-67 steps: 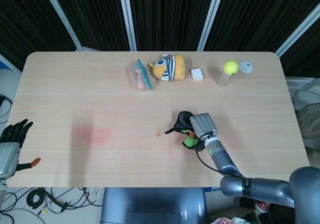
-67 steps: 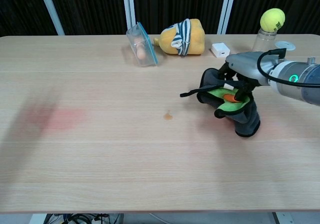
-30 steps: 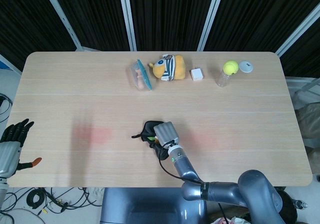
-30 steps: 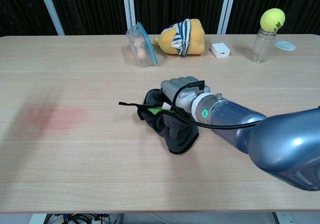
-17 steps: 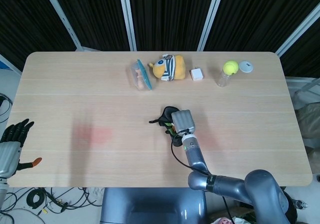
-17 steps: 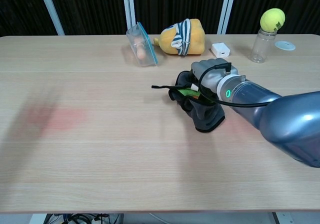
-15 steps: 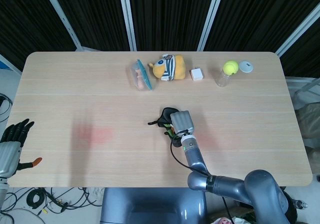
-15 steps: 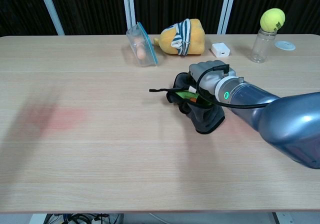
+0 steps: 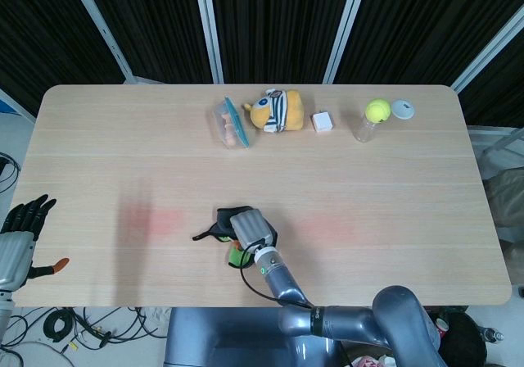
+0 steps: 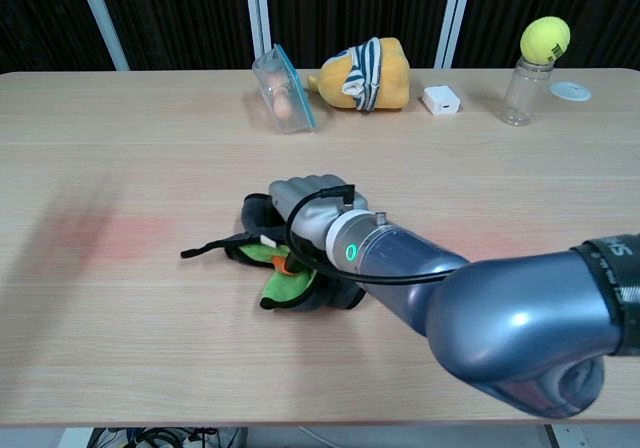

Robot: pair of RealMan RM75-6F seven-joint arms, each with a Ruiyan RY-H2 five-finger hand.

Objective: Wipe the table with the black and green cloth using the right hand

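Note:
The black and green cloth (image 9: 219, 222) (image 10: 280, 280) lies bunched on the wooden table (image 9: 115, 146), left of centre and towards the front edge. My right hand (image 9: 250, 228) (image 10: 305, 203) presses down on it, fingers curled over the fabric. A thin black strap (image 10: 205, 248) trails from the cloth to the left. A green flap with my orange thumb tip against it shows under the hand. My left hand (image 9: 18, 236) hangs off the table's left edge, dark fingers spread, holding nothing.
Along the far side stand a clear plastic box (image 9: 230, 123), a yellow striped plush toy (image 9: 278, 110), a small white cube (image 9: 322, 122), a bottle with a tennis ball on top (image 9: 372, 118) and a white lid (image 9: 402, 109). A faint reddish smear (image 9: 155, 218) marks the table's left part.
My right hand has dragged the cloth left and towards the front edge since half a second ago. Before that it swept left, then back right. The left hand has not moved.

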